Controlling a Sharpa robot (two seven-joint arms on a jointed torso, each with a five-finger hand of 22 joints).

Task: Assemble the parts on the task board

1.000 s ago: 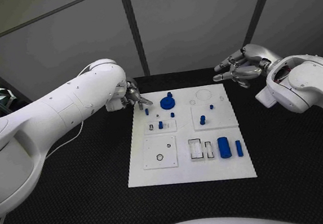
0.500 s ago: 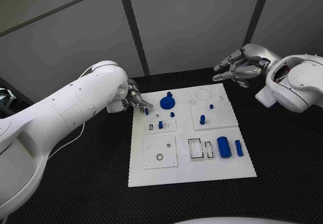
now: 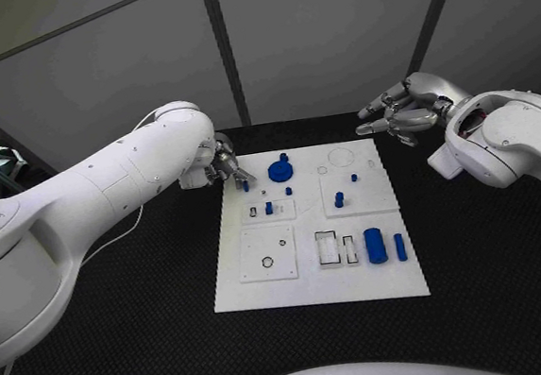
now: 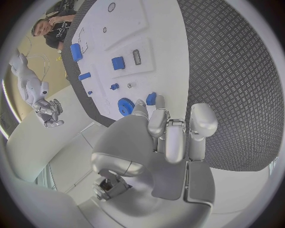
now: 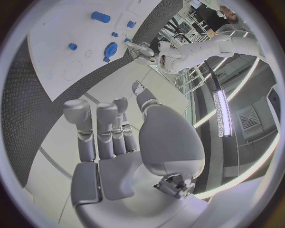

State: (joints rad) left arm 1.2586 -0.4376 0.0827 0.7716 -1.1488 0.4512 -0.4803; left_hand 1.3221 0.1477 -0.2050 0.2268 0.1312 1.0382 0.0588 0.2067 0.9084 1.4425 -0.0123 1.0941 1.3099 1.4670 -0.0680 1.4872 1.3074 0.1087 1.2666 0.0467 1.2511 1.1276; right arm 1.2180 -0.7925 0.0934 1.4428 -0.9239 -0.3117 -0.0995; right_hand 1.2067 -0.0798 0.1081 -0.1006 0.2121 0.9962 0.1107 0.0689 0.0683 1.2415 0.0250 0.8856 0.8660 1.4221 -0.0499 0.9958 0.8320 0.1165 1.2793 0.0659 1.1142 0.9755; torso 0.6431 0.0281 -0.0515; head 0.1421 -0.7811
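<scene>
Hovering beside the blue gear, the left hand holds nothing; right hand loosely spread, empty.

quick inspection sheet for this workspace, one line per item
surface: black textured table, with the white board in its middle.
job's things: blue gear near the board's far edge; small blue pegs standing mid-board; a blue cylinder and a thin blue bar lying toward the near right.
clutter: nothing seen.
robot hands: left robot hand at the board's far left corner, fingertips next to the gear, holding nothing I can make out; right robot hand raised beyond the far right corner, fingers apart, empty.
cables: a thin pale cable on the table under the left arm.
surroundings: grey panel walls behind the table.
</scene>
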